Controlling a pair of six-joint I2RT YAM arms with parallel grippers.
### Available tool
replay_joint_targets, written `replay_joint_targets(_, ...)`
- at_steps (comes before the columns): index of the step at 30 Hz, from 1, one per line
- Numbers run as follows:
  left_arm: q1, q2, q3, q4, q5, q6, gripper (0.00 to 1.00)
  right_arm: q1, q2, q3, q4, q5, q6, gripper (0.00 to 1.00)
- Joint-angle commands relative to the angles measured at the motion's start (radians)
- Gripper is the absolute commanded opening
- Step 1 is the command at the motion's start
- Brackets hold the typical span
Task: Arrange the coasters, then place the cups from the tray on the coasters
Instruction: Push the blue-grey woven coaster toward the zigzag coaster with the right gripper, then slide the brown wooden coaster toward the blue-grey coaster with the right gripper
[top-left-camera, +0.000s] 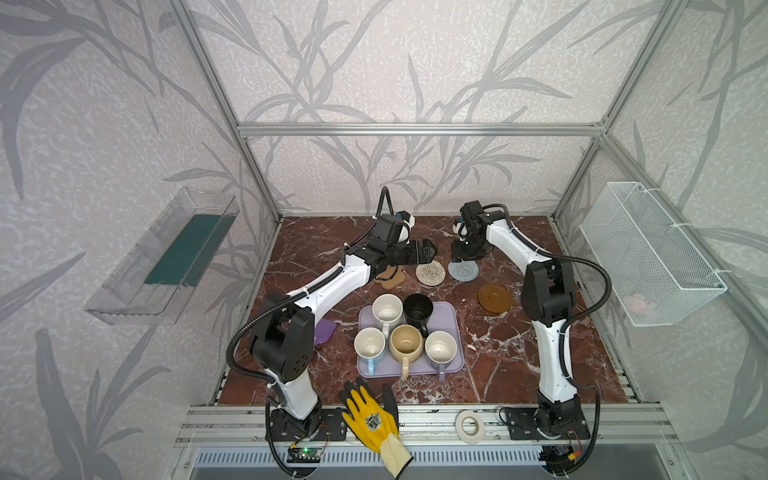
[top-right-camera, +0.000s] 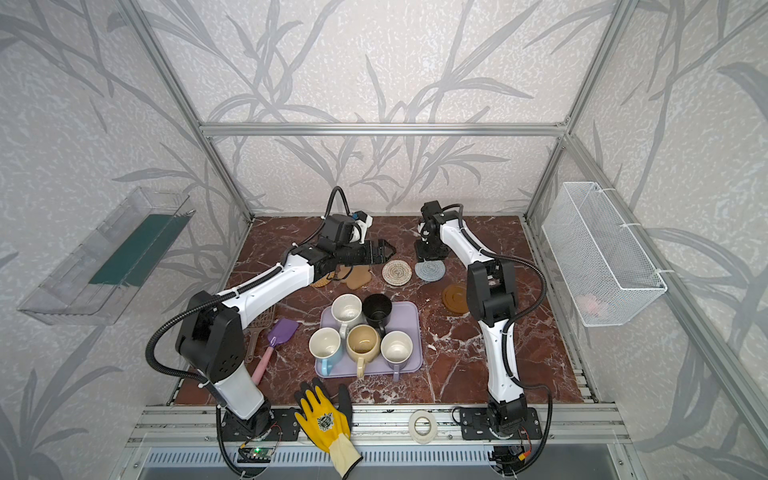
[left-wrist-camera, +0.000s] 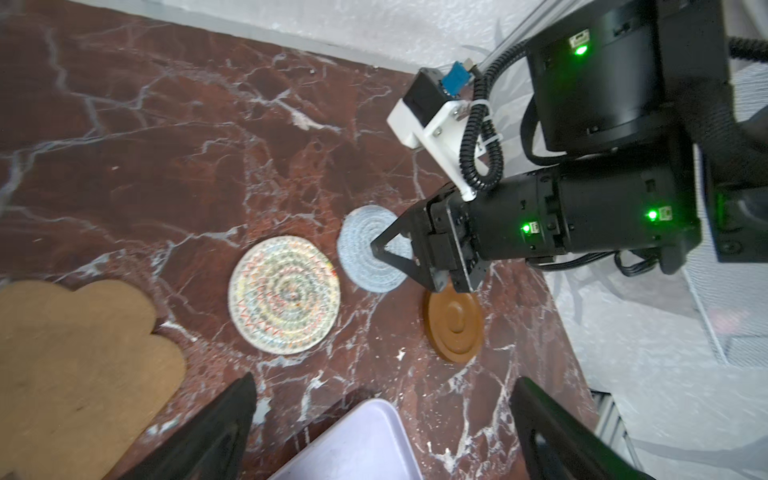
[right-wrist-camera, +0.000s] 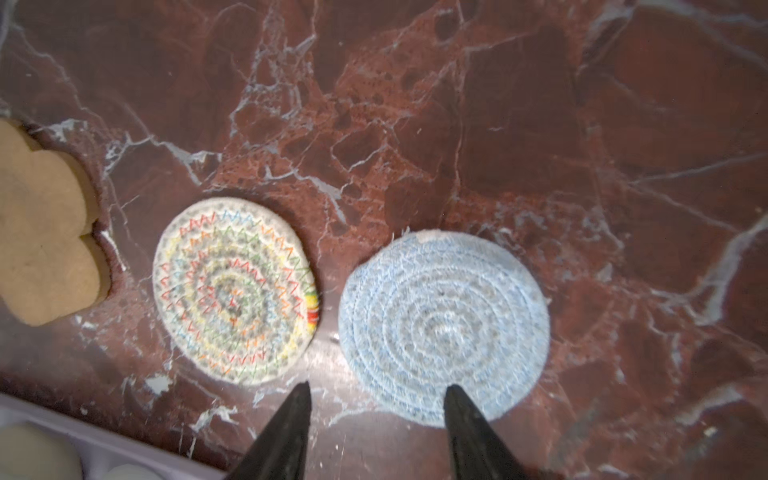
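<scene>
Five cups (top-left-camera: 406, 341) stand on the tray (top-left-camera: 451, 316) in both top views, with the coasters (top-left-camera: 431, 273) laid out beyond it. Left wrist: my left gripper (left-wrist-camera: 384, 378) gapes wide, empty, over the tray's corner. Right wrist: my right gripper (right-wrist-camera: 378, 386) is partly open, holding nothing, one fingertip (right-wrist-camera: 455, 401) over the blue coaster (right-wrist-camera: 442, 328).

Red marble counter (top-left-camera: 519, 353) carried a lavender tray (top-left-camera: 451, 318) near centre; behind it, in a row, paw-shaped coaster (top-left-camera: 392, 279), cream rope coaster (top-left-camera: 430, 273), grey-blue coaster (top-left-camera: 463, 271); brown disc (top-left-camera: 494, 298) right, purple spatula (top-right-camera: 282, 330) left.
</scene>
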Motion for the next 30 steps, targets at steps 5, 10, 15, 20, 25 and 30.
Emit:
replay_joint_targets(5,-0.019,-0.050,-0.019,0.120,0.171,-0.024,0.98,0.002,-0.253,-0.237,0.082,0.004,0.023,0.66)
replay_joint_targets(10,-0.051,-0.065,0.027,-0.037,0.081,0.080,0.98,-0.007,-0.381,-0.396,0.081,0.059,0.050,0.95)
replay_joint_targets(15,-0.075,-0.066,0.028,-0.037,0.120,0.126,0.98,-0.023,-0.494,-0.596,0.109,0.097,0.059,0.99)
replay_joint_targets(20,-0.125,-0.051,0.070,-0.110,0.134,0.233,0.98,-0.069,-0.542,-0.718,0.149,0.130,0.072,0.94)
replay_joint_targets(25,-0.148,-0.012,0.116,-0.161,0.125,0.272,0.98,-0.150,-0.528,-0.767,0.164,0.154,0.080,0.85)
replay_joint_targets(30,-0.158,0.002,0.124,-0.160,0.098,0.289,0.98,-0.174,-0.465,-0.766,0.176,0.207,0.077,0.78)
